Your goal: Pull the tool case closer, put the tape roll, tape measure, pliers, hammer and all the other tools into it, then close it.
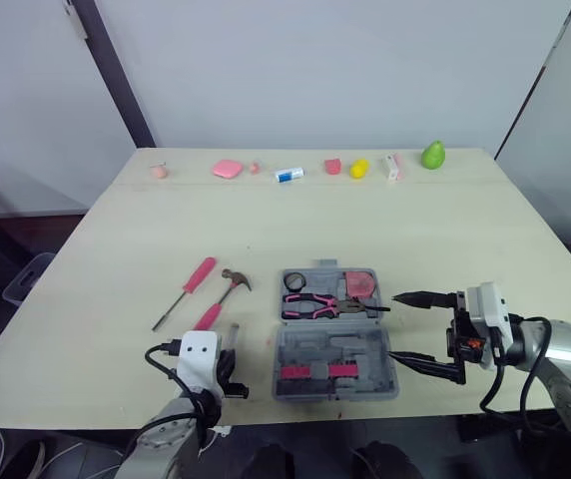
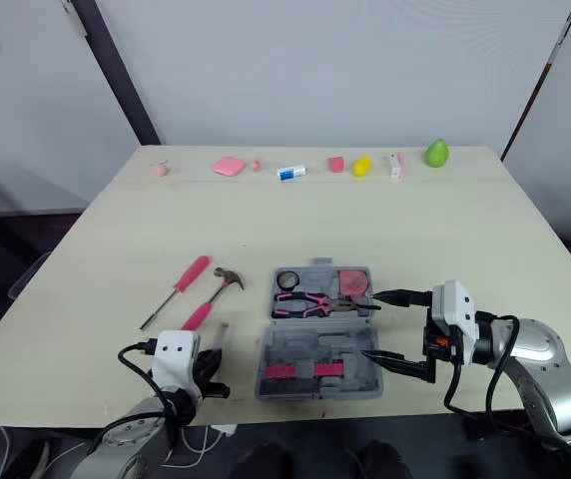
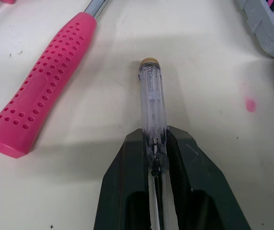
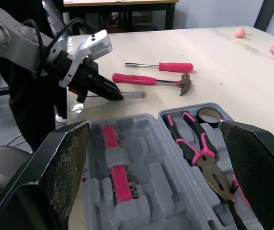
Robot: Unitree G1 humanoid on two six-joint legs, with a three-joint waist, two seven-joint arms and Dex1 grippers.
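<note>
The grey tool case (image 1: 310,351) lies open near the table's front edge. In its far half are pink-handled pliers (image 1: 320,304), a black tape roll (image 1: 295,280) and a pink tape measure (image 1: 362,284). Left of the case lie a pink-handled hammer (image 1: 216,304) and a pink screwdriver (image 1: 191,284). My left gripper (image 3: 155,140) is shut on the clear handle of a screwdriver (image 3: 151,93), which rests on the table beside the hammer handle (image 3: 41,86). My right gripper (image 1: 413,329) stands open just right of the case, nothing between its fingers.
Small items line the table's far edge: pink pieces (image 1: 228,169), a white and blue piece (image 1: 288,175), a yellow one (image 1: 359,168) and a green pear (image 1: 432,155). The front table edge runs just below the case.
</note>
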